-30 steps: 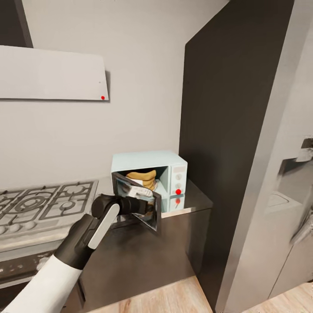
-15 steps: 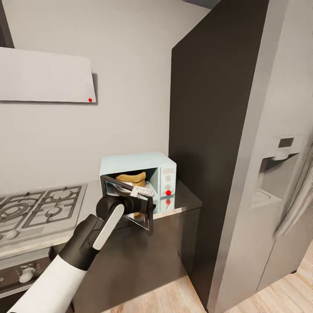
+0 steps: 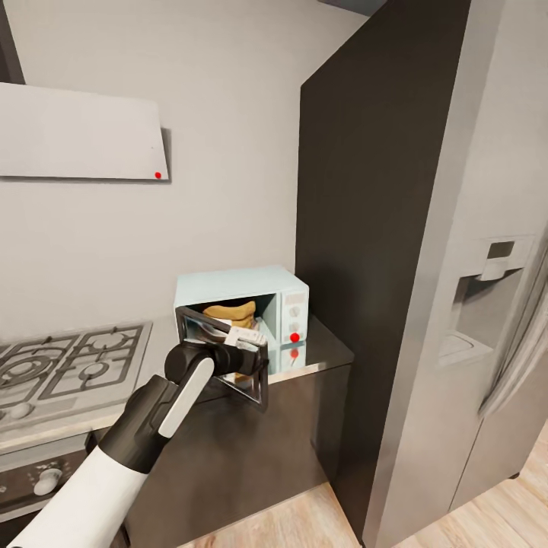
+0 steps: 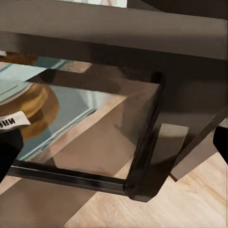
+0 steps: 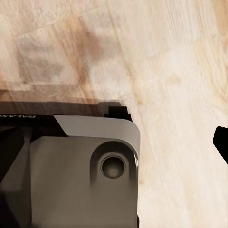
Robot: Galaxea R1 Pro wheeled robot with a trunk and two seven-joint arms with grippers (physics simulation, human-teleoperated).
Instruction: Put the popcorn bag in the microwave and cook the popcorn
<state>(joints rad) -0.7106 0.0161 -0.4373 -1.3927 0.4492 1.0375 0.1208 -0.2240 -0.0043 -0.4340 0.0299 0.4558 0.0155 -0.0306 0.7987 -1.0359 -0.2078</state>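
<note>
The mint-blue microwave [image 3: 237, 280] stands on the grey countertop [image 3: 329, 348] with its dark glass door [image 3: 257, 392] swung out toward me. The tan popcorn bag [image 3: 228, 311] sits inside the cavity, and its white label faces out. My left gripper [image 3: 250, 358] is open and right at the outer face of the door. In the left wrist view the door glass [image 4: 95, 137] lies close ahead, with the bag's tan shape [image 4: 38, 102] showing in it. My right gripper hangs low over the wooden floor. One dark fingertip [image 5: 221, 142] sits at the far edge of that view.
A steel gas hob [image 3: 68, 369] lies left of the microwave under a flat white hood [image 3: 76, 133]. A tall dark cabinet [image 3: 365, 228] and a grey fridge [image 3: 487, 304] stand to the right. A black oven front [image 3: 47, 481] sits below the hob.
The whole view shifted left early in the last second, then held nearly still, because the camera moved. My left gripper stays at the open microwave door, and the bag has not moved.
</note>
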